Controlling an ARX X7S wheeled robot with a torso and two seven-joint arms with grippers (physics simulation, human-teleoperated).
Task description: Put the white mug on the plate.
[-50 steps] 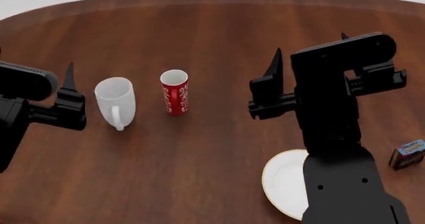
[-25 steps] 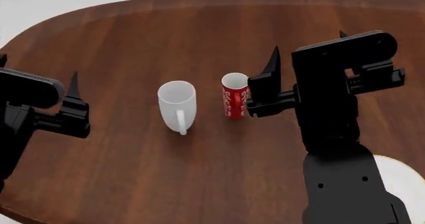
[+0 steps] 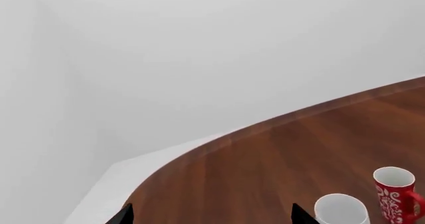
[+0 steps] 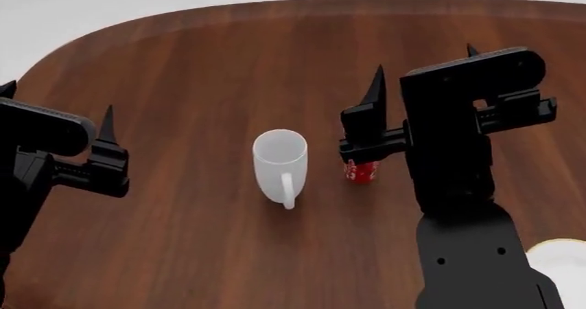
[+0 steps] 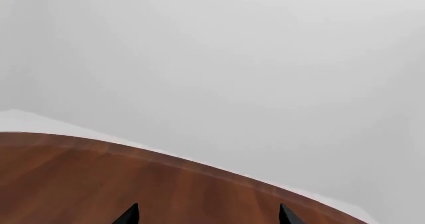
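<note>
The white mug (image 4: 279,163) stands upright on the wooden table (image 4: 183,62), its handle toward me. It also shows in the left wrist view (image 3: 341,210). A sliver of the plate (image 4: 566,249) shows at the lower right, mostly cut off by the frame edge. My left gripper (image 4: 57,110) is open and empty, left of the mug and apart from it; its open tips show in its own view (image 3: 211,219). My right gripper (image 4: 425,62) is open and empty, right of the mug. In its own view (image 5: 208,219) it faces bare table and the pale area beyond the table's edge.
A red mug with white patterns (image 4: 364,172) stands just right of the white mug, mostly hidden behind my right gripper; it also shows in the left wrist view (image 3: 396,192). The table's rounded edge (image 4: 82,38) curves round at the far left.
The view has swung left: both mugs now sit further right and nearer, the plate has slid to the right edge, and the red mug is now behind my right gripper. Both grippers stay open.
</note>
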